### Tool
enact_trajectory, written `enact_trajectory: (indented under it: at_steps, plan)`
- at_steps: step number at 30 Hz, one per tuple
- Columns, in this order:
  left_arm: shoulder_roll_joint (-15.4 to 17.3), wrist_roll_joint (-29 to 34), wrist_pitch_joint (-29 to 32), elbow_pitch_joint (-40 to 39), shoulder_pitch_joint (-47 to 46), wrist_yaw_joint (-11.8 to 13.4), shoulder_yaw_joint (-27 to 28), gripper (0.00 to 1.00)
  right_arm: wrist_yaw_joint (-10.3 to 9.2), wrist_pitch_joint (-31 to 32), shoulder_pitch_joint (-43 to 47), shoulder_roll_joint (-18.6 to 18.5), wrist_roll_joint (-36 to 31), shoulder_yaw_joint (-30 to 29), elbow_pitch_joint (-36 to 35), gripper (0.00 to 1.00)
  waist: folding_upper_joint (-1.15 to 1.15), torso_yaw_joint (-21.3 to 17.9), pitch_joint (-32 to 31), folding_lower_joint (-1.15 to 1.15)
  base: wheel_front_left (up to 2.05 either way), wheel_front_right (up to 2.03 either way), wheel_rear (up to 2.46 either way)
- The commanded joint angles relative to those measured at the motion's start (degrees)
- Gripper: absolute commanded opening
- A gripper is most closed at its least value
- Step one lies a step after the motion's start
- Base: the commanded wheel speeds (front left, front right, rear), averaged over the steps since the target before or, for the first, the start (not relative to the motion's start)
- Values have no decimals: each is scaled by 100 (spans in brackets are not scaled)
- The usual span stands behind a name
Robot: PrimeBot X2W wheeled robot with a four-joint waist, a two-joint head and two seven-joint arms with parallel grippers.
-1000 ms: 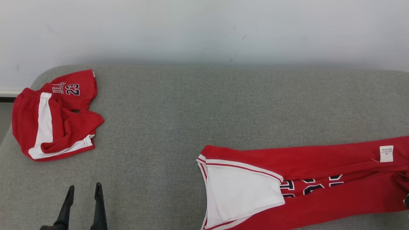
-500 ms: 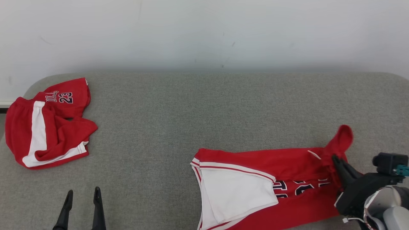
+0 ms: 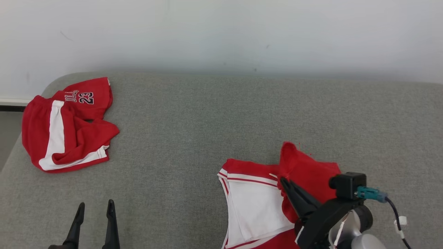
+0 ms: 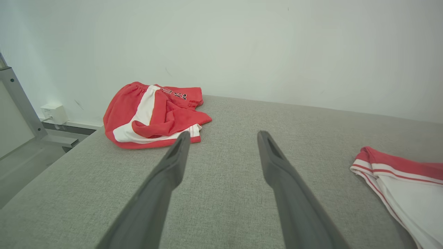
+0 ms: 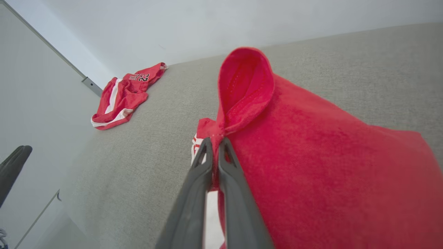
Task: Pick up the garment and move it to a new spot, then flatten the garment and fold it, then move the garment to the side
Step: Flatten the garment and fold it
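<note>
The garment (image 3: 256,207), red with white panels, lies at the near right of the grey padded surface (image 3: 207,121). Its right part (image 3: 311,173) is lifted and doubled leftward over the rest. My right gripper (image 3: 283,181) is shut on a pinched loop of this red fabric; the right wrist view shows its fingers (image 5: 214,140) clamped together on the garment (image 5: 311,155). Over bare surface at the near left, my left gripper (image 3: 96,205) hangs open and holds nothing. The left wrist view has those fingers spread (image 4: 223,135), with the garment's white edge (image 4: 408,176) to the right.
A second red and white garment marked 23 (image 3: 65,128) lies crumpled at the far left corner, also in the left wrist view (image 4: 155,114) and right wrist view (image 5: 121,95). A white wall (image 3: 221,31) runs behind the surface. The surface's left edge drops off beside that pile.
My right gripper has carried the garment's right end leftward, so the long stretched shape is now doubled over itself. The head camera has shifted a little. The left gripper has stayed put.
</note>
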Motion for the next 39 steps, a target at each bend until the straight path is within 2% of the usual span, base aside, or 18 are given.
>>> enact_trajectory:
  at_steps: [1, 13, 22, 23, 24, 28, 39]
  plan:
    - [-11, -9, -18, 14, -68, 8, -6, 100, -12, -2, -32, 90, -41, 67, 46, 0, 0, 85, 50, 0, 0, 0, 0]
    - [-29, -86, -18, 156, -263, 7, -135, 100, -12, -386, -238, 517, 40, 622, 947, 0, 0, 364, 204, 0, 0, 0, 0]
    - [-42, -108, -18, 205, -260, 7, -106, 100, -12, -877, -412, 634, 281, 903, 1601, 0, 0, 345, 159, 0, 0, 0, 0]
    - [-42, -105, -18, 212, -257, 7, -106, 100, -12, -976, -449, 634, 291, 904, 1658, 17, 0, 335, 147, 0, 0, 0, 0]
    - [-43, -103, -18, 217, -253, 7, -105, 100, -12, -1040, -478, 637, 314, 935, 1715, 100, 0, 326, 133, 0, 0, 0, 0]
    - [-44, -86, -18, 209, -191, 7, -104, 100, -12, -1426, -634, 638, 218, 1011, 1839, 100, 0, 276, 68, 0, 0, 0, 0]
    - [-32, -25, -18, 139, -94, 8, -78, 100, -12, -2525, -732, 142, 165, 239, 1742, 100, 0, 47, -71, 0, 0, 0, 0]
